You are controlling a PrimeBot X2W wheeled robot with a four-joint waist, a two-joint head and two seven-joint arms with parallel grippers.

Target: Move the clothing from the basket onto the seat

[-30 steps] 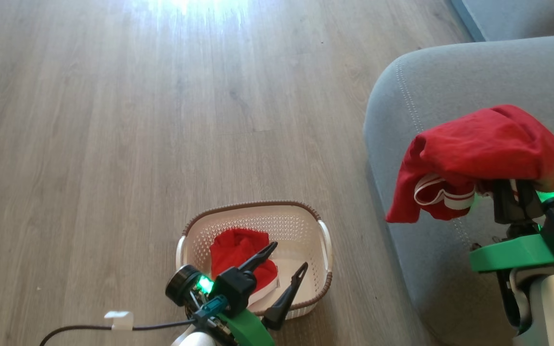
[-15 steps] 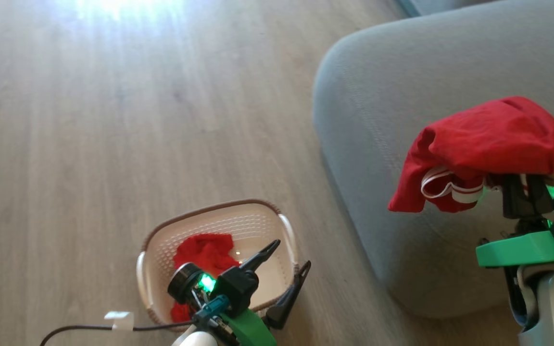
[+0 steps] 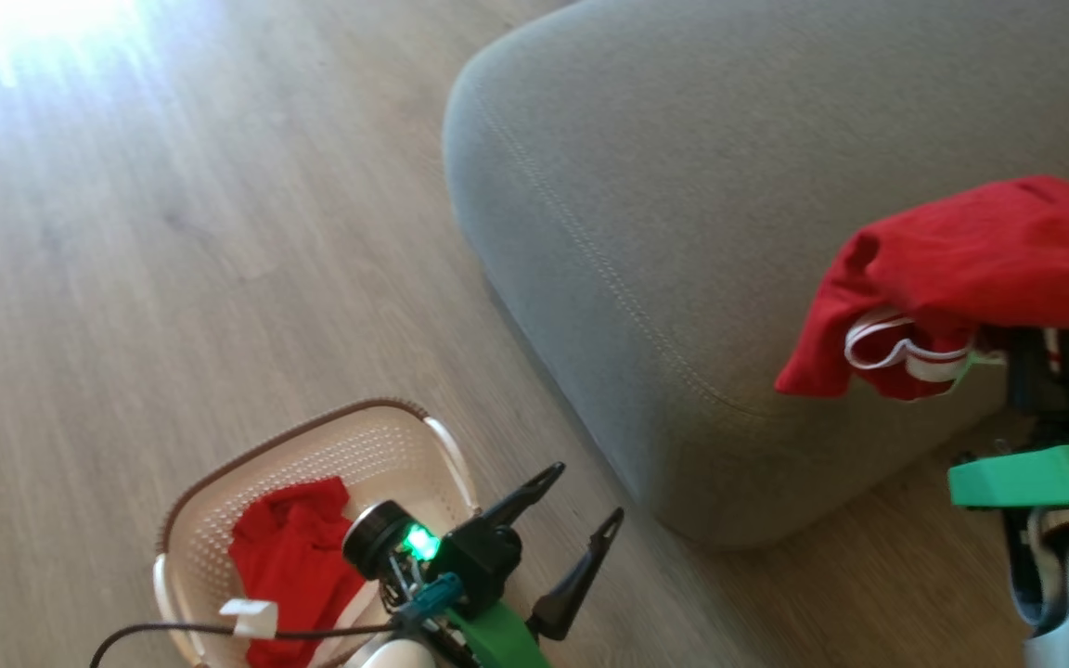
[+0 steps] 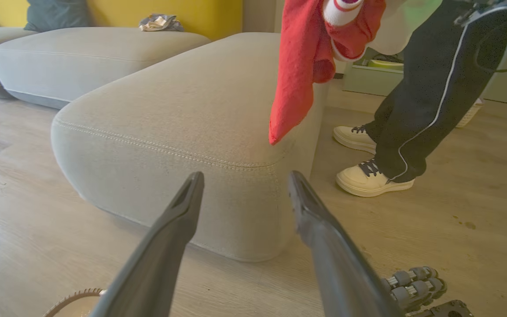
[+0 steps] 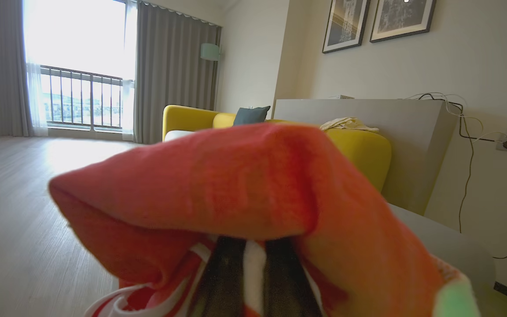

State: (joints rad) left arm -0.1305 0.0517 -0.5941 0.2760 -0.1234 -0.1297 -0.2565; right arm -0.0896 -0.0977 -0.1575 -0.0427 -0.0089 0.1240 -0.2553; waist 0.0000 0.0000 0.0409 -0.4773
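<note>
One red garment (image 3: 971, 260) up in the air, draped over the right gripper (image 3: 1049, 371) and pinched by its white band between two nearly closed fingers. Hanging above the near end of the grey seat (image 3: 683, 232), with the loose end dangling low over the cushion in the left wrist view, seemingly clear of it. Probably carried high like that to get past the cushion edge before letting go.

Then the second red garment (image 3: 289, 557), crumpled down in the cream basket (image 3: 349, 455) on the wood floor (image 3: 173, 232), near the seat's corner. Right next to that, the left gripper (image 3: 586, 492): empty, fingers spread wide, hovering low by the basket and aimed at the seat's side. Looks parked close for grabbing piece number two.

Also a person's legs (image 4: 429, 88) and pale sneakers (image 4: 368, 178) past the seat's end, near the carrying arm, so worth minding.

Roughly halfway, I'd say: drop this one further in, then back for the other.
</note>
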